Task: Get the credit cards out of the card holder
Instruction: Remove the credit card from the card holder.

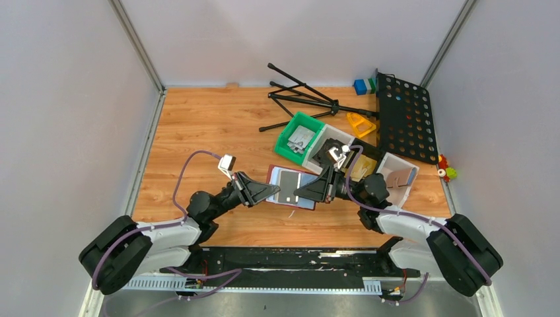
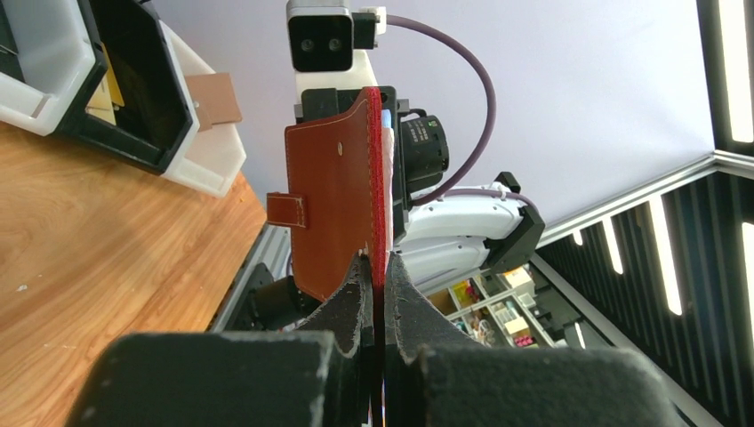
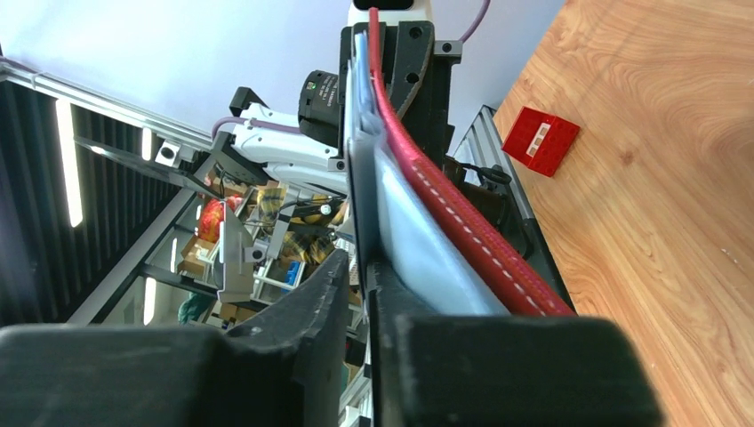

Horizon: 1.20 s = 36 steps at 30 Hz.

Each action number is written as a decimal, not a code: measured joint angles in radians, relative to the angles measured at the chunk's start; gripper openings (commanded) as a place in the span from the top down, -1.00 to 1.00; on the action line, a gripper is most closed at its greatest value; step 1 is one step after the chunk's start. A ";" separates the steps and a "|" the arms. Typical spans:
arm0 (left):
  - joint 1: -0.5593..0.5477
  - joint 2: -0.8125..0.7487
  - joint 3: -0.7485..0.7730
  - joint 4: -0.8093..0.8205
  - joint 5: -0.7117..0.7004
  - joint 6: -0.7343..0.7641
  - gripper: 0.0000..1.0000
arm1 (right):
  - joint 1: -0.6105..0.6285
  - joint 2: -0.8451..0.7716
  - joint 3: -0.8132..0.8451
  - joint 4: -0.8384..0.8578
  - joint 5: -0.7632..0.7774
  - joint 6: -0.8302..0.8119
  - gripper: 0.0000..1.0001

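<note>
The left gripper has its jaws together, clamped on the red stitched edge of the card holder, whose brown outer face and short snap tab turn toward the wrist camera. From the opposite side the right gripper has its jaws nearly together on a thin grey sheet at the holder's inner side; whether that sheet is a card or a pocket wall I cannot tell. A pale blue layer and the holder's red rim run just outside that grip. In the top view the card holder lies open between the two fingertips, over the middle of the wooden table. Left of the holder and behind it on that side the wood is bare. Behind the holder stands a green bin, with white bins close on its right, a folded black stand farther back and a black perforated panel beyond the bins. A red block lies on the wood, well apart from the holder.
</note>
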 measured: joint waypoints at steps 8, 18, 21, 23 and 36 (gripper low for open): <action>-0.014 -0.078 0.005 -0.096 -0.034 0.043 0.56 | -0.001 0.010 0.000 0.006 0.003 -0.001 1.00; -0.033 -0.109 0.005 -0.117 -0.045 0.045 0.52 | 0.017 0.010 -0.002 0.034 0.007 0.011 1.00; -0.035 -0.081 0.005 -0.056 -0.037 0.028 0.35 | 0.020 0.010 -0.002 0.063 0.007 0.023 1.00; -0.037 -0.054 0.005 0.000 -0.029 0.013 0.27 | 0.021 0.010 -0.002 0.082 0.007 0.031 1.00; -0.037 -0.012 0.005 0.161 0.001 -0.050 0.16 | 0.022 0.010 -0.017 0.184 0.007 0.079 1.00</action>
